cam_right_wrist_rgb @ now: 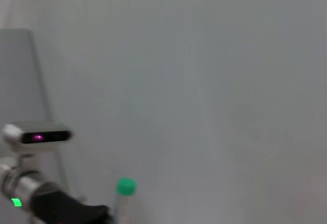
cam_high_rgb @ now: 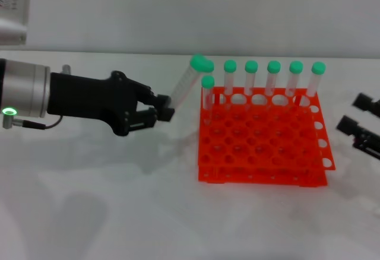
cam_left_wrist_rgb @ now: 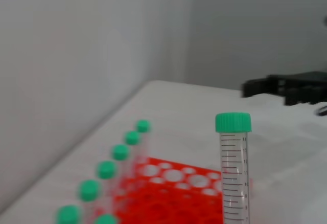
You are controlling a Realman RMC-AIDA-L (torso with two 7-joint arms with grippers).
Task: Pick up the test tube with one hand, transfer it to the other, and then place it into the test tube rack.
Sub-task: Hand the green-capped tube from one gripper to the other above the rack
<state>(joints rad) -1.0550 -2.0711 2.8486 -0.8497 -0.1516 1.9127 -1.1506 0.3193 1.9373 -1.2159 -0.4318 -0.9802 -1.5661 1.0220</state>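
Left hand (cam_high_rgb: 164, 110) clamps test tube (cam_high_rgb: 185, 86), tilted, beside the rack (cam_high_rgb: 261, 141)

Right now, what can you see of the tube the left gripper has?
The test tube is slim clear plastic with a green screw cap, printed graduation marks visible in the left wrist view. The left gripper clamps its lower end, so the tip is hidden. It tilts, cap up toward the test tube rack, off the table and outside the holes.

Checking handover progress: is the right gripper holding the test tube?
No. The left gripper holds the test tube; the right gripper sits apart, beyond the test tube rack.
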